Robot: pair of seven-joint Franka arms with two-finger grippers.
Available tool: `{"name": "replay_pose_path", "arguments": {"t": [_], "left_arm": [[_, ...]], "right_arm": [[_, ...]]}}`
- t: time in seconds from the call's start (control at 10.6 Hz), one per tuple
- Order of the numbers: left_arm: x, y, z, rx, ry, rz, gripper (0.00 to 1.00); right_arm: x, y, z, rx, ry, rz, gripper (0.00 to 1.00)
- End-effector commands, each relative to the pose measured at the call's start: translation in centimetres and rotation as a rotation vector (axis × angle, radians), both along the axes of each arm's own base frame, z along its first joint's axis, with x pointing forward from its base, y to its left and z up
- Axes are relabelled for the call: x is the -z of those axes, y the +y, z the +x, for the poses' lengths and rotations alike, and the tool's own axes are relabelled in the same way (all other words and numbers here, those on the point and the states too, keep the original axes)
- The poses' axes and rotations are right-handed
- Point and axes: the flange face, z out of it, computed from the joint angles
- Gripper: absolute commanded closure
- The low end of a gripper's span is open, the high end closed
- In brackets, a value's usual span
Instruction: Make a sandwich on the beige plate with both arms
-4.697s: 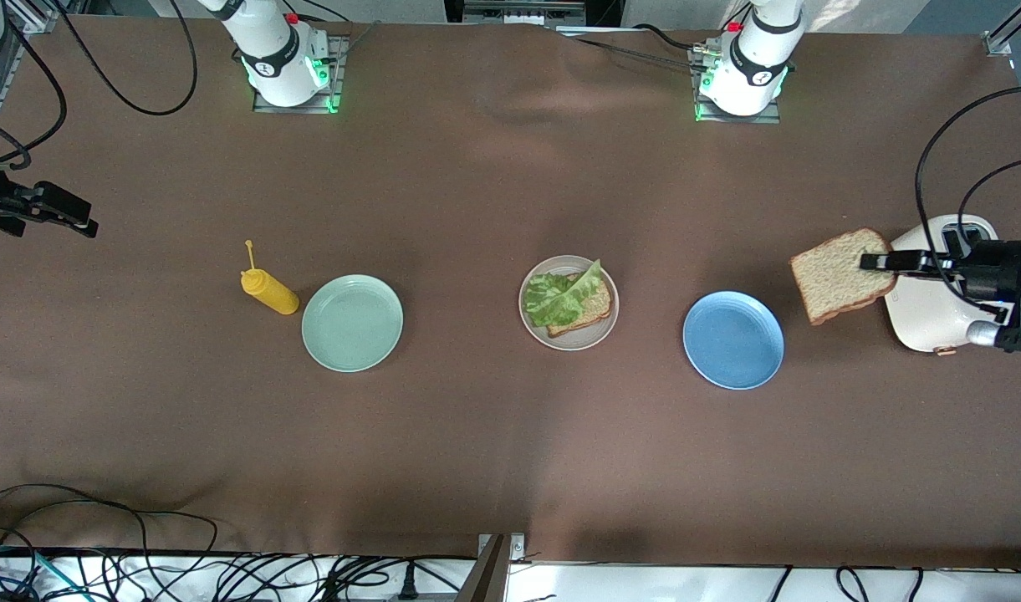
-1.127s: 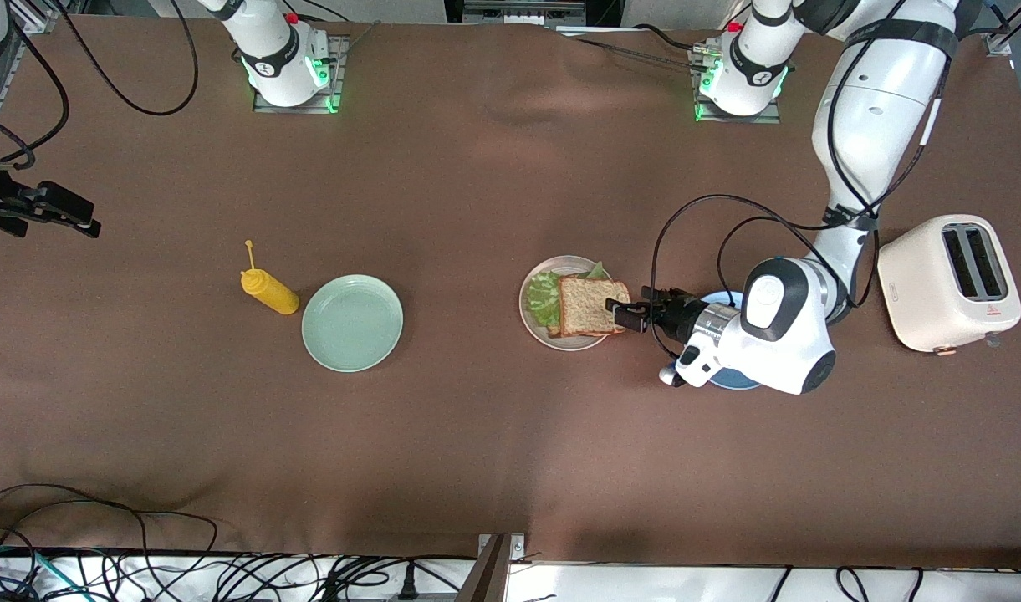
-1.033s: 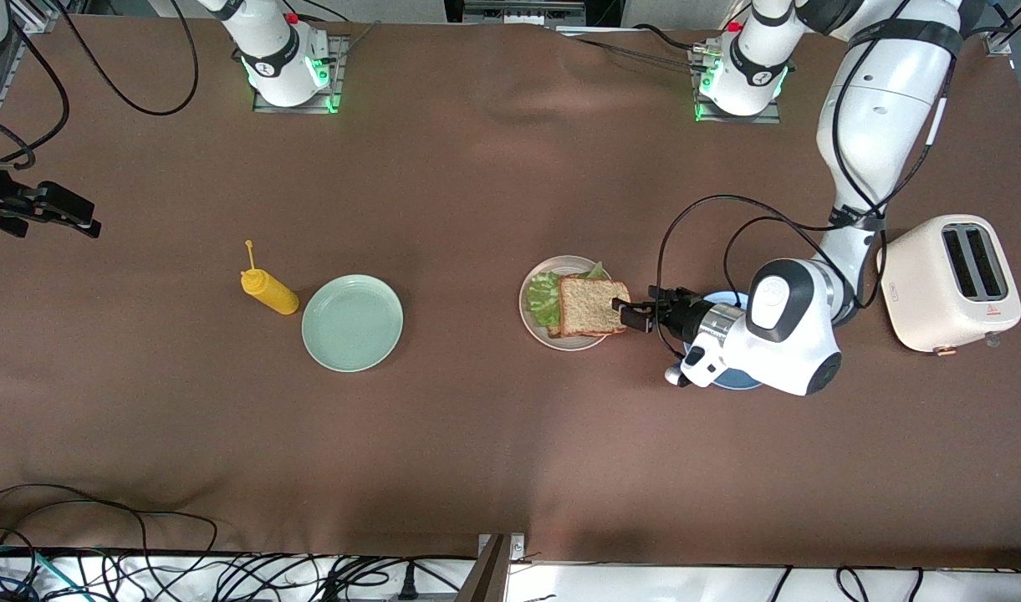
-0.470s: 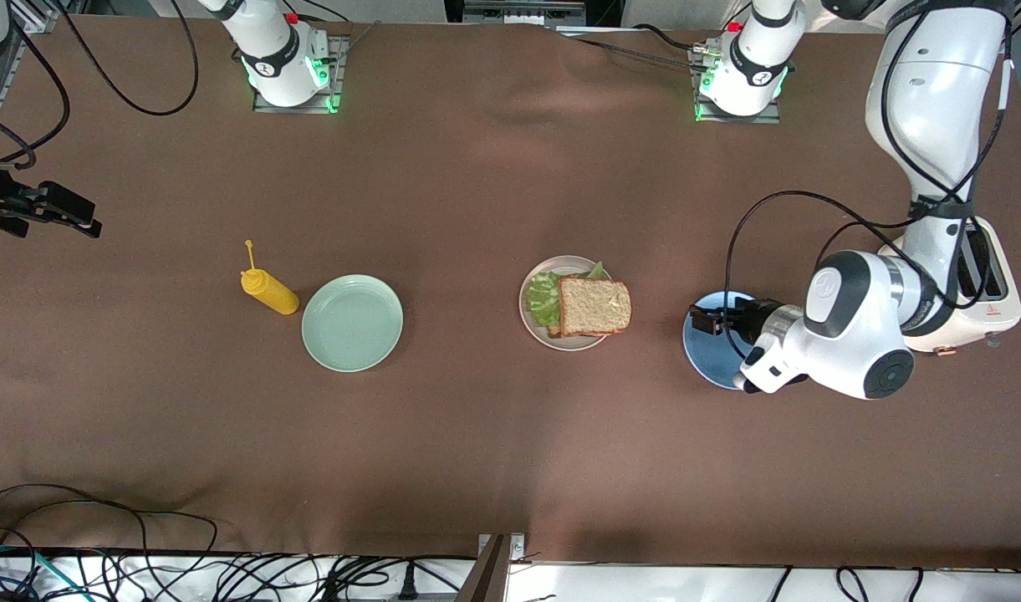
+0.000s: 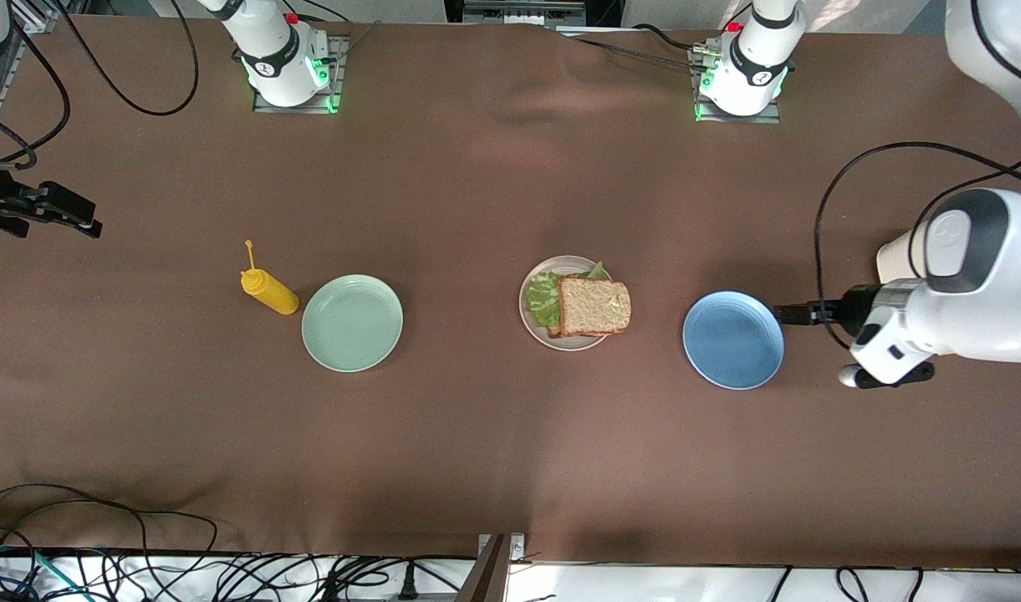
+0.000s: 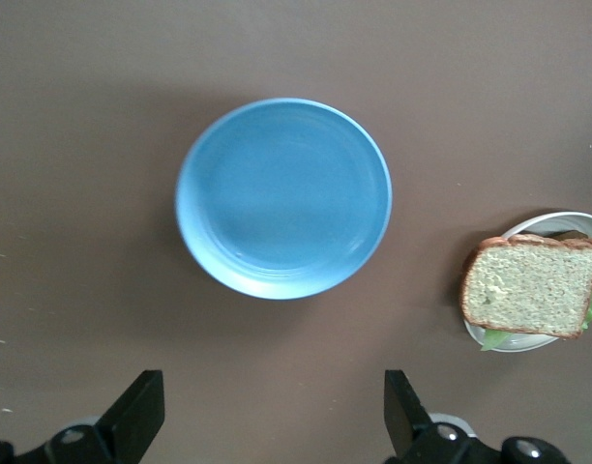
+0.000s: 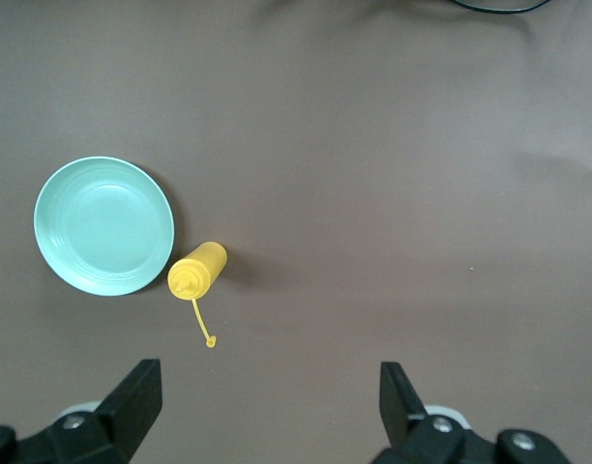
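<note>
The brown table (image 5: 477,435) has wide bare cloth nearer the front camera. The left gripper (image 5: 798,314) hangs released just beside the blue plate (image 5: 733,339); the right gripper (image 5: 58,216) waits spread at the table's edge. The sandwich (image 5: 592,306) lies on the beige plate (image 5: 533,322), overhanging its rim toward the blue plate.

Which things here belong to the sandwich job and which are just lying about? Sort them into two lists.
Part of the job:
sandwich
beige plate
left gripper, open
right gripper, open

Lying about:
blue plate
mint-green plate
yellow squeeze bottle
toaster
</note>
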Motion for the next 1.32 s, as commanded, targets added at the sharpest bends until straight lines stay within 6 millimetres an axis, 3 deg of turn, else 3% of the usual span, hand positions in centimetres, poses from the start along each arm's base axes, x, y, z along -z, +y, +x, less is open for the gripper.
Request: {"name": "replay_pose_path", "arguments": {"t": [0.0,0.38,0.66,0.94,1.22], "left_arm": [[-1.8,2.4,-1.1,0.028,-0.010,0.019,0.00],[-6.5,3.6,-2.6,0.055,-0.039,0.126,0.00],[-11.0,1.6,-4.5,0.088,-0.076,0.160,0.00],[-14.2,0.1,-7.5,0.107,-0.104,0.247,0.00],[-16.1,-0.4,-8.3,0.103,-0.116,0.254,0.00]], "right_arm": [[-0.3,0.4,0.2,0.000,-0.005,0.000,0.00],[-1.5,1.2,-0.3,-0.027,-0.014,0.005,0.00],[-1.6,1.6,-0.3,-0.023,-0.017,0.007,0.00],[-1.6,1.1,-0.3,-0.012,-0.019,0.009,0.00],[-1.9,1.1,-0.3,-0.012,-0.025,0.009,0.00]]}}
